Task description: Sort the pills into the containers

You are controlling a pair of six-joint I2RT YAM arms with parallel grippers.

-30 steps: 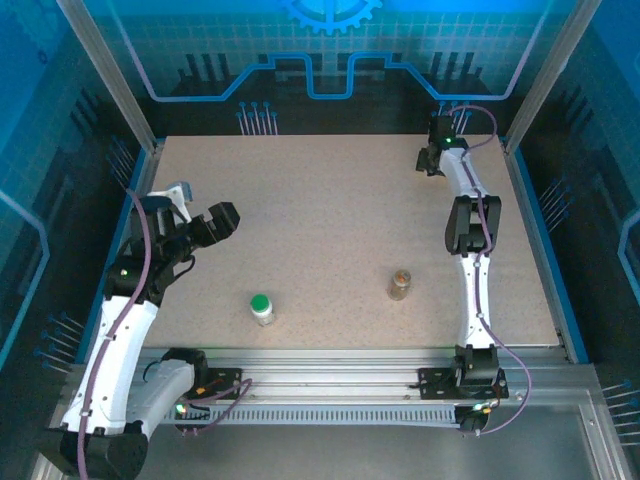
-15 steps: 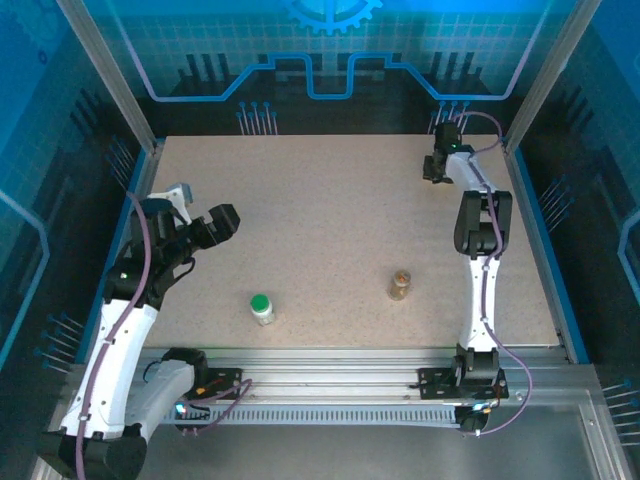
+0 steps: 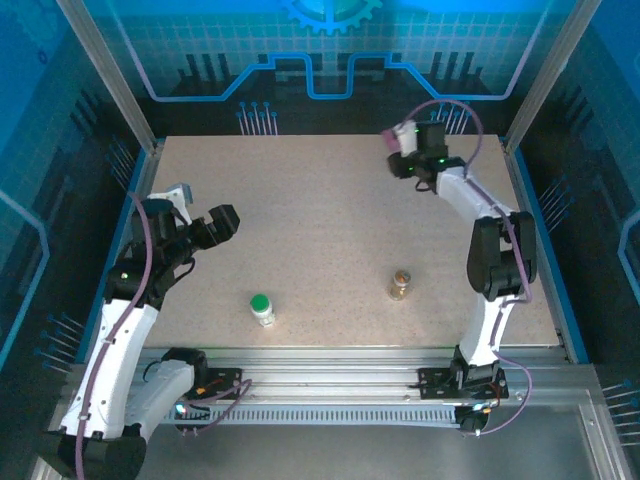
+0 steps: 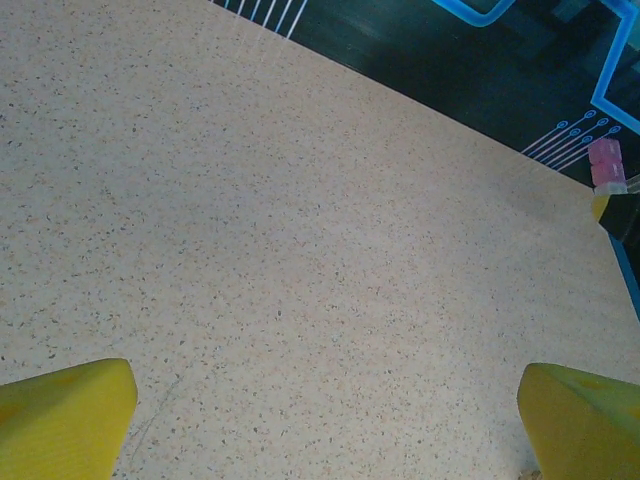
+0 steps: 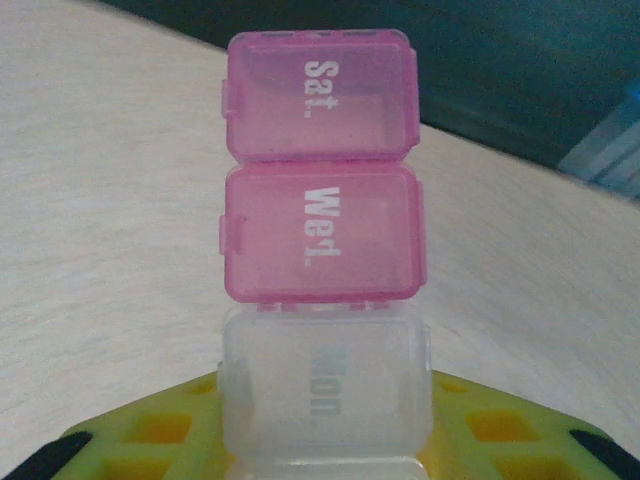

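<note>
Above the back of the speckled beige tabletop (image 3: 330, 220), the right gripper (image 3: 405, 155) clamps the clear end of a strip of three plastic pill boxes (image 5: 320, 235), the other two pink. By the left edge the left gripper (image 3: 203, 207) hangs spread wide, empty. Near the front stand a white bottle with green cap (image 3: 262, 309) and, well apart to its right, an amber bottle with tan cap (image 3: 400, 285).

matt speckled table (image 3: 320, 230), translucent glossy plastic pill box (image 5: 320, 230)
</note>
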